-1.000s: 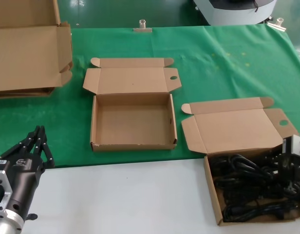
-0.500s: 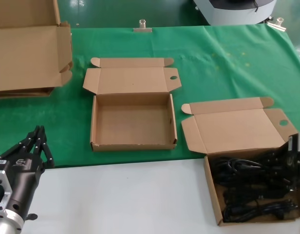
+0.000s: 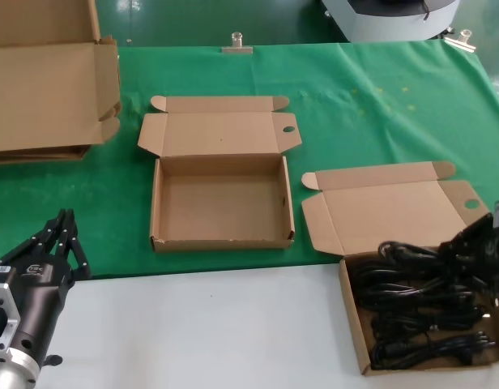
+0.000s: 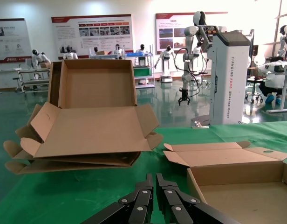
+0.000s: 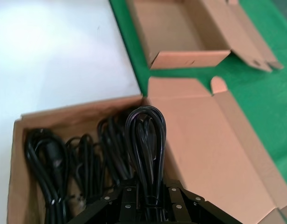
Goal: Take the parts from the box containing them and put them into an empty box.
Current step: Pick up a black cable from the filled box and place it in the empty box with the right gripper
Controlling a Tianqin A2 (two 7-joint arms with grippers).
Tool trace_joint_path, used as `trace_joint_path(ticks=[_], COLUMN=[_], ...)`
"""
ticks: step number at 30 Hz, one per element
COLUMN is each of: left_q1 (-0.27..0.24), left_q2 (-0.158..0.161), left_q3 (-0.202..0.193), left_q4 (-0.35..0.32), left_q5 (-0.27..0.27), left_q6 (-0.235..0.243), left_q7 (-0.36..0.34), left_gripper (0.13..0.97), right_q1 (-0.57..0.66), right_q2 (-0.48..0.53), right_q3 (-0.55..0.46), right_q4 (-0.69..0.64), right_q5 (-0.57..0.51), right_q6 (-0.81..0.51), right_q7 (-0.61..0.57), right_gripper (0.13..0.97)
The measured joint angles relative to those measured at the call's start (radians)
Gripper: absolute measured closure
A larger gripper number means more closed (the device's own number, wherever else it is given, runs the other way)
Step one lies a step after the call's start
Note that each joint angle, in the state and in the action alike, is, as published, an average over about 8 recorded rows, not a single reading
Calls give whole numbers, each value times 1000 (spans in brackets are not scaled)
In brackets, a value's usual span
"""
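Observation:
The box containing the parts (image 3: pixel 351 318) sits at the near right with its lid folded back, and several black coiled power cords (image 3: pixel 415 328) lie in it. My right gripper (image 3: pixel 470 243) hangs just above its far right corner, shut on one cord bundle (image 3: pixel 411 256) that is raised off the pile. In the right wrist view that bundle's loop (image 5: pixel 146 133) sticks out past my gripper (image 5: pixel 148 192), over the box (image 5: pixel 83 110). The empty box (image 3: pixel 221 240) lies open in the middle of the green mat. My left gripper (image 3: pixel 65 235) stays parked at the near left, shut.
Big open cardboard boxes (image 3: pixel 47 89) are stacked at the far left, also in the left wrist view (image 4: pixel 87 130). The green mat (image 3: pixel 379 105) covers the far half of the table; a white surface (image 3: pixel 201 332) runs along the near edge. A clip (image 3: pixel 236 42) sits at the mat's back edge.
My right gripper has risen almost straight up out of the cord box, lifting one cord bundle with it. The left arm has not moved.

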Motion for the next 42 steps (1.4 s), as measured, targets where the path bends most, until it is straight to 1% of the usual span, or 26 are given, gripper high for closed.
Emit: trace_joint_path(ticks=[6, 11, 16, 22, 26, 30, 37, 42], left_q1=[0, 0, 0, 0, 0, 0, 0, 0], left_q2=[0, 0, 0, 0, 0, 0, 0, 0], left_q3=[0, 0, 0, 0, 0, 0, 0, 0], left_q4=[0, 0, 0, 0, 0, 0, 0, 0], left_q5=[0, 0, 0, 0, 0, 0, 0, 0], left_q6=[0, 0, 0, 0, 0, 0, 0, 0], left_q7=[0, 0, 0, 0, 0, 0, 0, 0], left_gripper=[925, 925, 925, 925, 925, 925, 925, 925], right_q1=[11, 39, 86, 148, 188, 224, 272, 306], right_q2=[3, -14, -56, -134, -198, -268, -391, -487], right_q3=[21, 25, 11, -23, -50, -77, -112, -129], right_q4=[67, 114, 129, 115, 79, 15, -127, -256], right_q5=[13, 14, 3, -20, -39, -58, -80, -87], right_q6=[-6, -11, -16, -15, -4, 19, 77, 129], right_q7=[62, 103, 111, 93, 71, 37, -37, -101], right_gripper=[866, 867, 867, 867, 867, 868, 868, 868])
